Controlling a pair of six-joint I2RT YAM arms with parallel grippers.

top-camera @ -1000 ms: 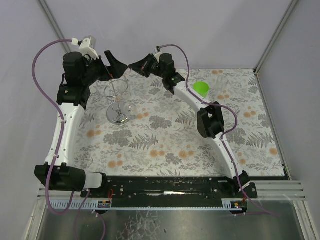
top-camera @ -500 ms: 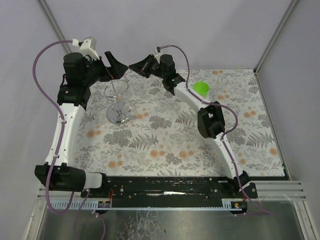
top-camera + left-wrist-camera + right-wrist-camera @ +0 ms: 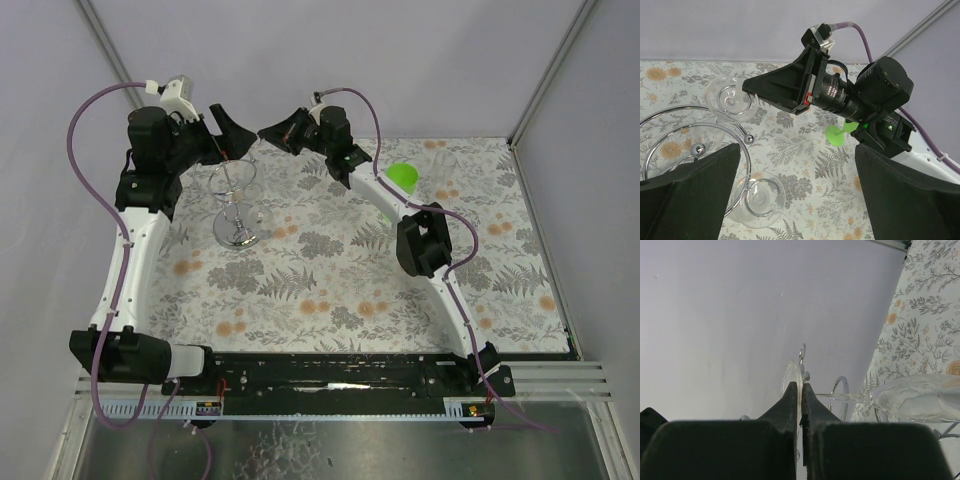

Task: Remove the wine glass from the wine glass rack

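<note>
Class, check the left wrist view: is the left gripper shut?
No, the left gripper is open: its fingers stand wide apart at the picture's sides.

Bright green goblet (image 3: pixel 403 177) on a fern-and-flower printed cloth (image 3: pixel 330 285), toward its far right; pale walls (image 3: pixel 420 60) behind.

The desk (image 3: pixel 330 290) is showing a white surface printed with grey ferns and orange blossoms; the wine glass rack (image 3: pixel 233 190) is gleaming silver, the wine glass (image 3: pixel 920 400) is showing clear, a goblet (image 3: pixel 403 176) is glowing bright green, and white arms (image 3: pixel 125 270) are trailing purple cables (image 3: pixel 72 120).
</note>
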